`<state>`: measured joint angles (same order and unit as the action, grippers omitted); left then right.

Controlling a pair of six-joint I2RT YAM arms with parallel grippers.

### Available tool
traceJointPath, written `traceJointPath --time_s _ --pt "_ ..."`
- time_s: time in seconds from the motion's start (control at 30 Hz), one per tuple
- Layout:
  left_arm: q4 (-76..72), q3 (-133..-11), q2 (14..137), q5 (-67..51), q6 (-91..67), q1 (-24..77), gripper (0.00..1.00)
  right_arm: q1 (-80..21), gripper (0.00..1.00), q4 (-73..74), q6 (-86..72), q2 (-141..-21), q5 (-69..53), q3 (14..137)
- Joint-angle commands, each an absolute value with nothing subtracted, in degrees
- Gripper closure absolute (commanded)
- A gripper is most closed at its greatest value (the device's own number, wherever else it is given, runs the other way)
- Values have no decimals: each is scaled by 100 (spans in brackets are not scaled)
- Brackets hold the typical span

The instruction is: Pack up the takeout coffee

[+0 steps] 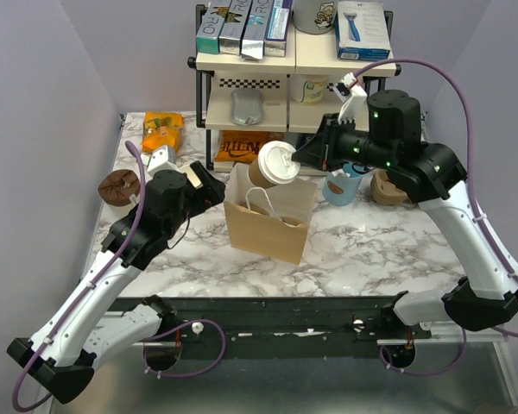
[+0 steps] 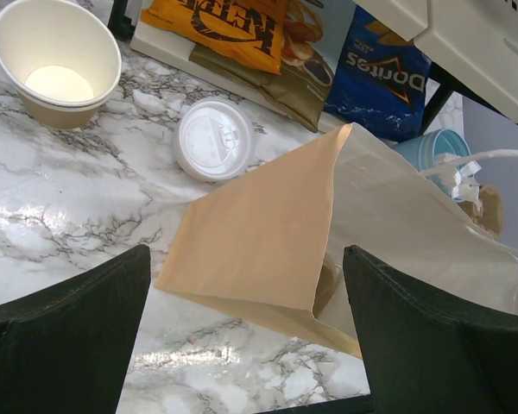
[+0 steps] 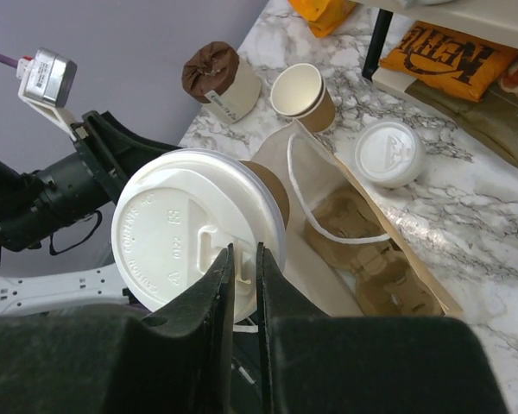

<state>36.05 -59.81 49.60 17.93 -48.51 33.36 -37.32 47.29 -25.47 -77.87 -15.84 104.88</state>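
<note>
Over the bag (image 1: 268, 228), white-lidded tan cup (image 1: 273, 163) tight within right tool (image 3: 244, 259); left tool (image 2: 246, 259) agape

Doritos is read on the blue chip bag (image 2: 375, 73) at the far edge of the table (image 2: 60, 216) | Kettle is printed on the orange chip bag (image 2: 211, 19) beside it | raised lettering on the takeout coffee (image 3: 173, 224) lid cannot be made out

Lavender walls (image 1: 43, 103) surround marble table (image 1: 371, 250), cream shelf (image 1: 242, 62).
</note>
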Motion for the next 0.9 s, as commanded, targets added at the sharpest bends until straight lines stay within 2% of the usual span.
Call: traceJointPath --time_s 0.0,0.3,0.57,0.7,0.87 --pt "3366 -5950 4860 1521 -4685 3234 1 -3946 99 5071 -2566 -8023 -1056 10731" --pt "3050 -5819 4939 1213 -4658 3129 1 -4095 99 5273 -2681 -8367 -510 10793" --pt "2523 -5459 4817 941 -4807 2874 1 -4561 99 5485 -2794 -8719 631 10645" --pt "2119 -5125 4606 511 -4852 2576 1 -4676 99 5073 -3146 -8543 1115 10012" --pt "1671 -4992 4623 -226 -4720 2373 1 -4693 99 5045 -3313 -8613 1265 9940"
